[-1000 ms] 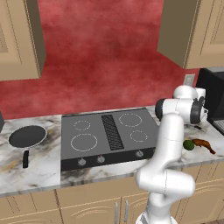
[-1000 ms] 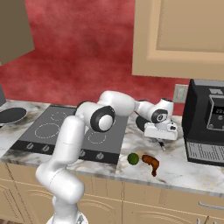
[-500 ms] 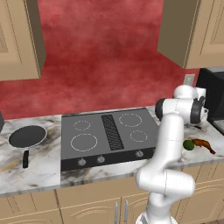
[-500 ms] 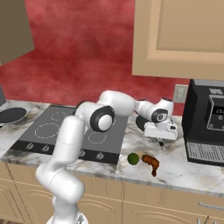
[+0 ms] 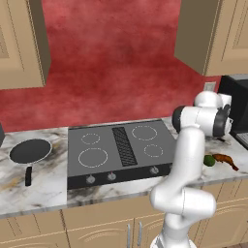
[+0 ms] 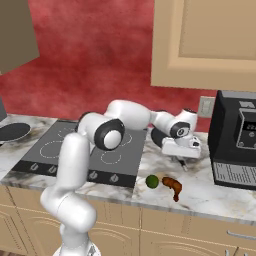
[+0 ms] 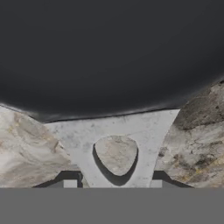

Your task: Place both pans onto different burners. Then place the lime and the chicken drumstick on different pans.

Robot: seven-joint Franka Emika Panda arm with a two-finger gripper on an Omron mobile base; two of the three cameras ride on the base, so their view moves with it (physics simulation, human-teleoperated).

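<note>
Just rising off the counter (image 6: 210, 192) beside the coffee machine (image 6: 235, 135), one black pan (image 7: 109, 52) has its grey handle bracket between the fingertips of the gripper (image 7: 114, 181), which look clamped against both sides. The lime (image 6: 151, 181) and drumstick (image 6: 171, 185) lie at its six o'clock, and the other pan (image 5: 30, 151) sits at nine o'clock of the cooktop (image 5: 121, 150). The arm has risen a little in the last second, so I judge the grip settled and the lift to a burner just begun.

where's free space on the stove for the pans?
All four burners on the stove are bare. Bare counter also lies between the left pan and the stove. Crowded: right of it, where arm, lime and drumstick sit.
</note>
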